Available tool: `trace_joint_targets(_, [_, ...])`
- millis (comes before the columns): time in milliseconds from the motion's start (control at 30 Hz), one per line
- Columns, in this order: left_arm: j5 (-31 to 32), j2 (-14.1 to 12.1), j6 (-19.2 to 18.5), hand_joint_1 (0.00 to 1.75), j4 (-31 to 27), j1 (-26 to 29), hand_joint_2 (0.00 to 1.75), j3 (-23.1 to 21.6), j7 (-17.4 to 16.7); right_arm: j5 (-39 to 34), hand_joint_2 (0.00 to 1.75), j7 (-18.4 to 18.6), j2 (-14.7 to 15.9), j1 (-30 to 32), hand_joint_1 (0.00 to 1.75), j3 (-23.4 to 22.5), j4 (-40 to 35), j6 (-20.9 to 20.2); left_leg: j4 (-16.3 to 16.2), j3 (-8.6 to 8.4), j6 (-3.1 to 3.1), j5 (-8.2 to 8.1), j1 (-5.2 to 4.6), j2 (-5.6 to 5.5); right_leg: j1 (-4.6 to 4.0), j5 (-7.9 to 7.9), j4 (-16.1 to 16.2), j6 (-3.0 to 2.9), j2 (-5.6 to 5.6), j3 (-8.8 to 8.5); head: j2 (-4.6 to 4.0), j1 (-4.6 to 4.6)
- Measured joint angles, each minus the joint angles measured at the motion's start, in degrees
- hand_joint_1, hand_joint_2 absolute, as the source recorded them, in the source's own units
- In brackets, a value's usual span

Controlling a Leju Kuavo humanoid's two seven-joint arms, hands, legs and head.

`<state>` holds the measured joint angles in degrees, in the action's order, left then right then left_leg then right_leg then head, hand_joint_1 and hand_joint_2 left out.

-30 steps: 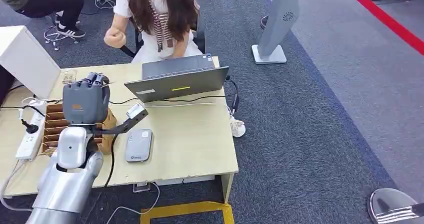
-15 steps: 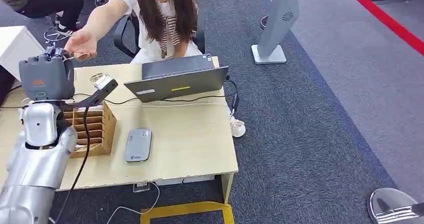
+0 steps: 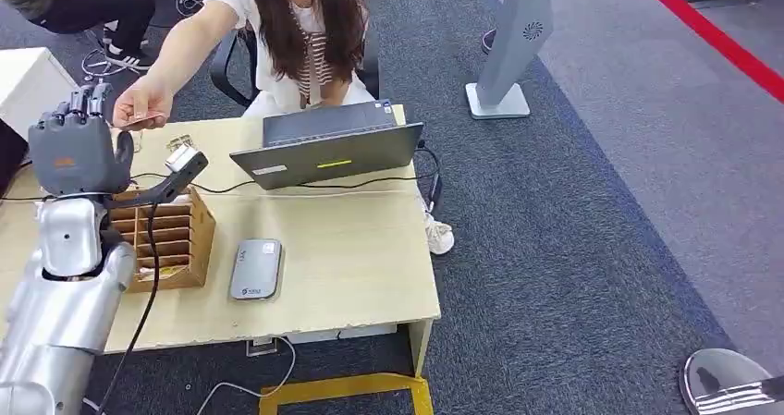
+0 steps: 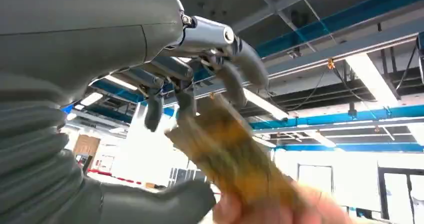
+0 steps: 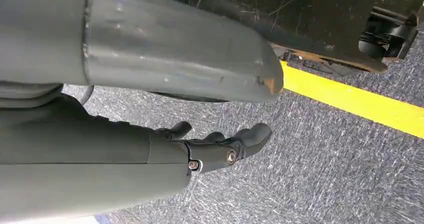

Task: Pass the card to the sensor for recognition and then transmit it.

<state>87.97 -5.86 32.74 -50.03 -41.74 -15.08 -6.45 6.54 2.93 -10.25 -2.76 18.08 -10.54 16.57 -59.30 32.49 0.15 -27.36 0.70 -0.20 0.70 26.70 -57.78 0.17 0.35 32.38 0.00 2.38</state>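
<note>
Grey carpet with a blue stripe surrounds the pale wooden counter (image 3: pixel 351 267), which sits in the lower left of the head view. On it lie the flat grey sensor (image 3: pixel 256 269), a wooden compartment box (image 3: pixel 171 239) and a laptop (image 3: pixel 328 152). The left hand (image 3: pixel 79 142) is raised at the left edge of the frame, palm toward the seated person, its fingers spread and released, holding nothing. The person's hand (image 3: pixel 141 108) reaches across from the top centre and holds the card (image 3: pixel 145 118) just beside the robot's fingertips. In the left wrist view the card (image 4: pixel 227 156) is blurred, pinched by the person's fingers, close under the robot's parted fingers (image 4: pixel 220 69); whether they touch it is unclear. That pose suits a handover. The right hand (image 5: pixel 220 146) hangs over the carpet, fingers loosely curled around nothing.
</note>
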Motion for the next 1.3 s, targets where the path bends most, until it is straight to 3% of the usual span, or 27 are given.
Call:
trace_joint_targets(200, [0.0, 0.13, 1.53, 0.0, -1.9, 3.43, 1.75, 0.02, 1.73, 0.0, 0.0, 0.26, -0.02, 0.11, 0.0, 0.0, 0.0, 0.44, 0.0, 0.01, 0.0, 0.0, 0.0, 0.01, 0.0, 0.0, 0.0, 0.0, 0.01, 0.03, 0.0, 0.0])
trace_joint_targets(467, [-0.63, 0.94, 1.48, 0.0, -11.02, 11.81, 1.75, 0.81, 4.96, -0.63, 0.0, 0.0, -0.07, 0.27, 0.0, -0.31, 0.02, 1.25, 0.01, 0.08, 0.0, -0.01, -0.01, 0.02, 0.01, 0.01, 0.0, 0.0, 0.0, 0.07, 0.0, 0.02])
trace_joint_targets(567, [-1.09, 0.83, 1.42, 0.0, -15.54, 17.2, 1.75, 0.87, 5.6, -1.14, 0.0, -0.02, -0.15, 0.48, 0.0, -0.77, 0.07, 1.64, 0.02, 0.07, 0.0, -0.02, -0.02, 0.06, 0.01, 0.01, 0.0, 0.0, 0.02, 0.07, 0.0, 0.0])
trace_joint_targets(733, [-2.23, -0.15, -3.62, 0.0, -19.59, 25.51, 1.75, 0.96, 5.13, -1.64, 0.0, -0.13, -0.15, 0.75, 0.0, -1.44, 0.09, 1.97, 0.03, 0.14, 0.0, -0.02, -0.01, 0.06, 0.01, 0.03, 0.0, 0.0, 0.03, 0.17, 0.0, -0.02])
trace_joint_targets(833, [-2.25, -1.02, -9.17, 0.0, -19.91, 28.47, 1.75, 1.07, 3.85, -1.68, 0.0, -0.31, -0.15, 0.82, 0.0, -1.73, 0.11, 2.03, 0.03, 0.16, 0.0, -0.01, 0.0, 0.06, 0.01, 0.03, 0.0, 0.0, 0.03, 0.18, 0.0, 0.0])
trace_joint_targets(900, [-2.1, -1.55, -10.73, 0.0, -19.89, 30.22, 1.75, 1.2, 3.08, -1.66, 0.0, -0.31, -0.15, 0.86, 0.0, -1.81, 0.11, 2.03, 0.03, 0.17, -0.02, 0.0, 0.01, 0.06, 0.0, 0.02, 0.0, -0.01, 0.03, 0.21, 0.0, 0.0])
trace_joint_targets(1300, [-1.86, -3.45, -12.35, 0.0, -15.91, 32.9, 1.75, 3.39, 0.5, -1.05, 0.0, -1.77, -0.13, 0.93, 0.0, -2.14, 0.26, 0.39, 0.03, 0.18, -0.02, 0.01, 0.01, 0.04, 0.0, 0.02, -0.01, -0.01, 0.01, 0.21, 0.0, -0.02])
